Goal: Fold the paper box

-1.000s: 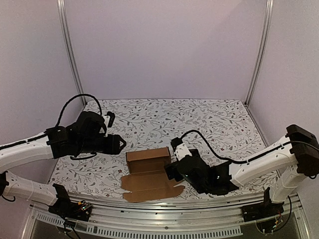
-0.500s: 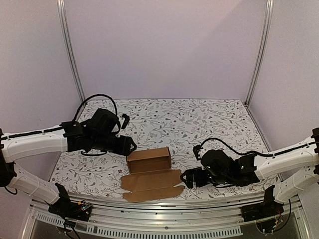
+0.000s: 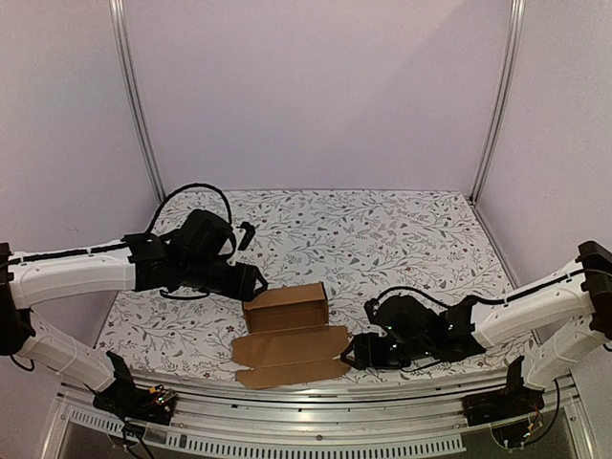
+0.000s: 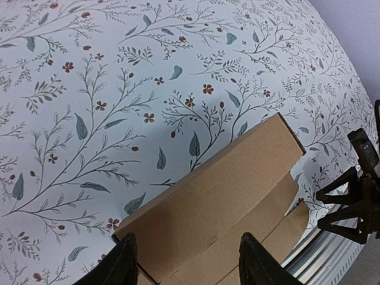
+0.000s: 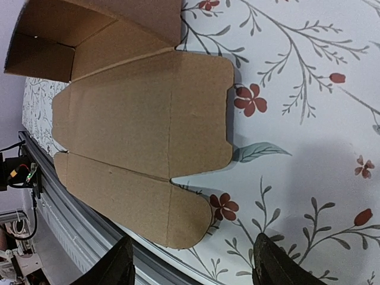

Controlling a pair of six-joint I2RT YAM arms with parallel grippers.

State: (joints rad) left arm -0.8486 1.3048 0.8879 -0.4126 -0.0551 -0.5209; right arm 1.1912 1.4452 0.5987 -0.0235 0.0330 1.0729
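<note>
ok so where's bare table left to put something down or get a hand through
Free: the whole far half of the table, from behind the paper box to its far edge, widest toward the far right corner. Crowded: the near edge, where the box's flat flaps lie between the left tool and the right tool, both close to the cardboard.

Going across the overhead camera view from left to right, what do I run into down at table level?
left gripper → paper box, its back part folded up and its front flaps still flat → right gripper
</note>
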